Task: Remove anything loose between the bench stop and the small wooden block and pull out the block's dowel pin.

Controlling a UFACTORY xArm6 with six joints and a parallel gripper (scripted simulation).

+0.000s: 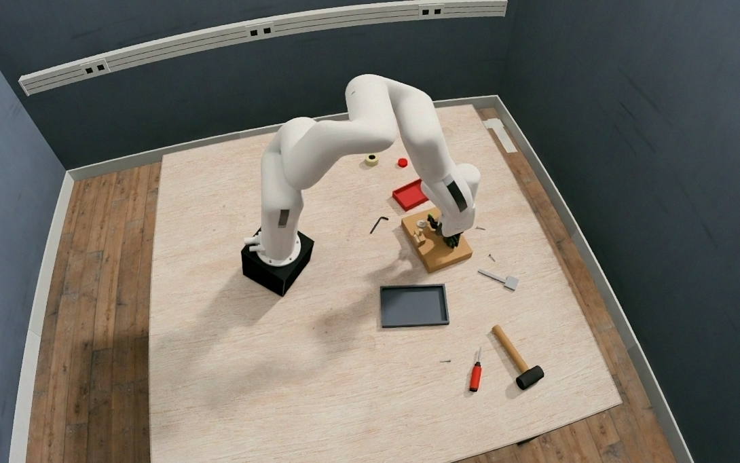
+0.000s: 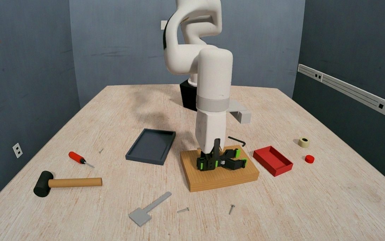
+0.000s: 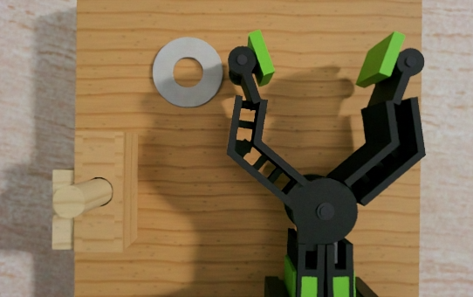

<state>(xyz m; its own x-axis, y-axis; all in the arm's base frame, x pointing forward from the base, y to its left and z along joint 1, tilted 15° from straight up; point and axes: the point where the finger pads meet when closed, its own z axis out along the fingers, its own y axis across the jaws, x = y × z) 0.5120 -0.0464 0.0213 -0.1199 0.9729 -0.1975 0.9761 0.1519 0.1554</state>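
The bench board (image 2: 219, 170) carries the small wooden block, lying flat at its left edge in the wrist view, with the pale stop right beside it. The dowel pin (image 3: 83, 198) stands in the block's hole. A grey washer (image 3: 188, 72) lies loose on the board, apart from the block and beside one clamp jaw. The black and green spring clamp (image 3: 325, 210) is held just above the board with its jaws spread wide and holding nothing. My gripper (image 2: 210, 159) points straight down and is shut on the clamp's handles (image 3: 318, 279).
A red tray (image 2: 272, 160) lies right of the board and a dark grey tray (image 2: 151, 145) left of it. A hex key (image 2: 237, 140) lies behind. A scraper (image 2: 149, 209), screws (image 2: 183, 210), a hammer (image 2: 66, 183) and a screwdriver (image 2: 78, 158) lie in front and left.
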